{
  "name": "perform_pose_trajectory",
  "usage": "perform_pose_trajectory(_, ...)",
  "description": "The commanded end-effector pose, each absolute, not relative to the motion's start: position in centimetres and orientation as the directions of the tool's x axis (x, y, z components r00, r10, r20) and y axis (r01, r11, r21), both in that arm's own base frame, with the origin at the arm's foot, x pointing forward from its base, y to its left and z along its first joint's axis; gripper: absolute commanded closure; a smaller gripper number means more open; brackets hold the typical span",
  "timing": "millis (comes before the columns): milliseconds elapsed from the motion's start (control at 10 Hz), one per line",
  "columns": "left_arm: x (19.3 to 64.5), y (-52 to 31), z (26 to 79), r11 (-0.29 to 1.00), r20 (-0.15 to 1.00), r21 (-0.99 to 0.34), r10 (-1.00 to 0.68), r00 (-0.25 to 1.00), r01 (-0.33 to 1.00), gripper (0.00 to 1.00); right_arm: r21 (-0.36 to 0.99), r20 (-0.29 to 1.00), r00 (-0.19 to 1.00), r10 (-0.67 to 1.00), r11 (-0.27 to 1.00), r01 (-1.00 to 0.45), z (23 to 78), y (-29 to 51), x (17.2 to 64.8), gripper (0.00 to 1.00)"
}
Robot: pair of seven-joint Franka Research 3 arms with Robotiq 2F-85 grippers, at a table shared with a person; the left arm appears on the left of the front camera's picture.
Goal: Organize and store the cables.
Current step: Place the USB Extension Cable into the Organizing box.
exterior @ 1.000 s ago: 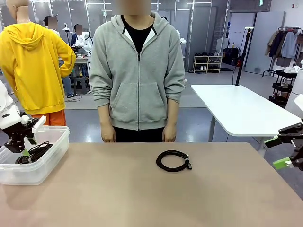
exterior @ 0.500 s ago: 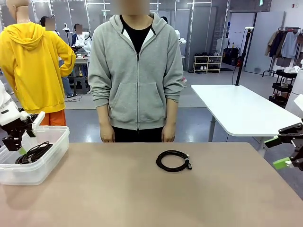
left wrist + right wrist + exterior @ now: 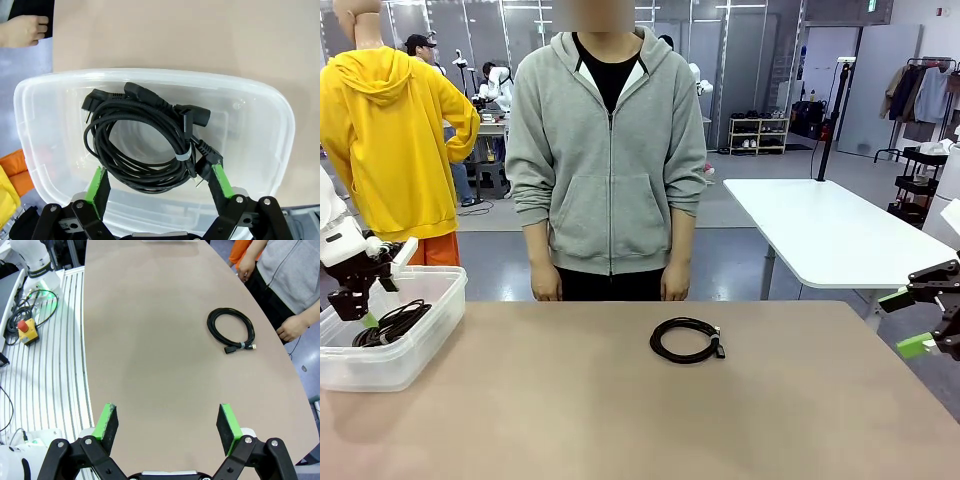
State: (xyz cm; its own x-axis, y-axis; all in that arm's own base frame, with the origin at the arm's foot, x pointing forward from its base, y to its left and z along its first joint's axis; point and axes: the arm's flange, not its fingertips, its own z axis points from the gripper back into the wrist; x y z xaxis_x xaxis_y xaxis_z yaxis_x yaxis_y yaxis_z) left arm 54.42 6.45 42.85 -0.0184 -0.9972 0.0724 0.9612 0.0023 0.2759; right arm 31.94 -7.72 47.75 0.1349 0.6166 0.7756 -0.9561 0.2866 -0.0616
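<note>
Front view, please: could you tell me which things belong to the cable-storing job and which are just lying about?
Job:
- black coiled cable on the tan table
- black cable bundle in the clear plastic bin
- open left gripper over the bin

Lying about:
- white table behind
- black shelf cart, far right

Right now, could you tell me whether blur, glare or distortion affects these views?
Front view: sharp, evenly lit, loose cable casts hardly any shadow. Left wrist view: bin rim bowed by the wide lens, faint glints on it, stored cables crisp. Right wrist view: table edge curves strongly.
</note>
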Motion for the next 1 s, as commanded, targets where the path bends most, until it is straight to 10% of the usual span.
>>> perform_pose_trajectory(0, 54.44, 6.79, 42.78, -0.012, 0.067, 0.276, -0.997, -0.032, 0.961, 0.00, -0.064, 0.784, 0.128, 0.608, 0.285, -0.956, 47.90, -7.67, 32.08, 0.00)
perform_pose_trajectory(900, 54.42, 6.46, 42.85, 0.002, 0.072, 0.276, -0.997, -0.018, 0.961, 0.00, -0.064, 0.784, 0.128, 0.608, 0.285, -0.956, 47.90, -7.67, 32.08, 0.00)
